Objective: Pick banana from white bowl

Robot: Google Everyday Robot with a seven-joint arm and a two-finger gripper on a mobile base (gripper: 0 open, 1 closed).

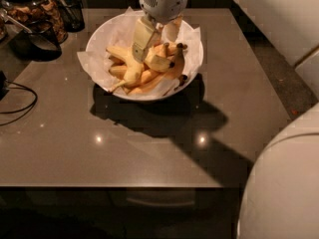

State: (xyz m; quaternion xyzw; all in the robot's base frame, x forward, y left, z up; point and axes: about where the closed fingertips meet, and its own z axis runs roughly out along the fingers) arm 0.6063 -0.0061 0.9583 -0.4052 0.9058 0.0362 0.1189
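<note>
The white bowl [191, 68], lined with crumpled white paper, stands at the back middle of the brown table. It holds several bananas. The plump bright yellow banana [157, 62] lies on top near the centre, its thick stem pointing up. Darker orange-yellow bananas [149, 78] lie under it, and a longer one [127, 66] curves to the left. My gripper [155, 45] hangs straight down over the bowl. It is open, with one finger [141, 40] left of the plump banana and the other at its right.
Dark glass jars [37, 9] with a spoon stand at the table's back left corner. A black cable [20, 101] lies at the left edge. My white body [284, 183] fills the lower right. Another white surface is at the upper right.
</note>
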